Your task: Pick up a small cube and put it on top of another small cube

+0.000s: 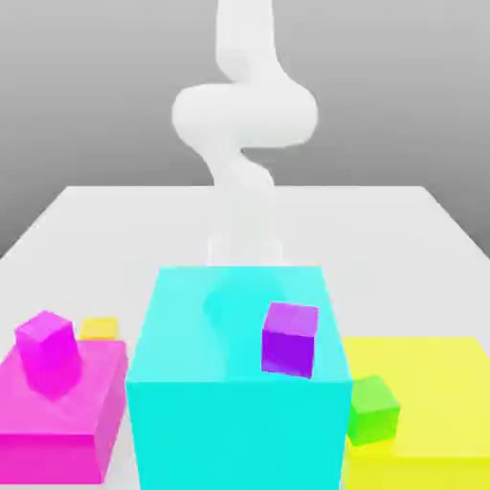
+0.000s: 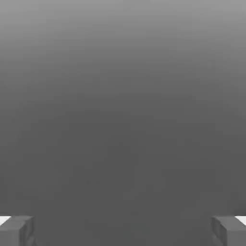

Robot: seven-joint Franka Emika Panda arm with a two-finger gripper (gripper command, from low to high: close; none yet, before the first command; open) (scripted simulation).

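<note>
Beyond the magenta block (image 1: 50,457), I would risk clipping its edge by lowering the wide-spread, empty claw (image 2: 123,231) around the close-set yellow cube (image 1: 100,328).

Plain grey backdrop behind a pale table (image 1: 144,225)

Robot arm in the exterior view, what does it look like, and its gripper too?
The arm is plain white, with smooth, rounded, bulging segments and no cables or markings that I can make out. The gripper has two blocky grey fingers.
</note>
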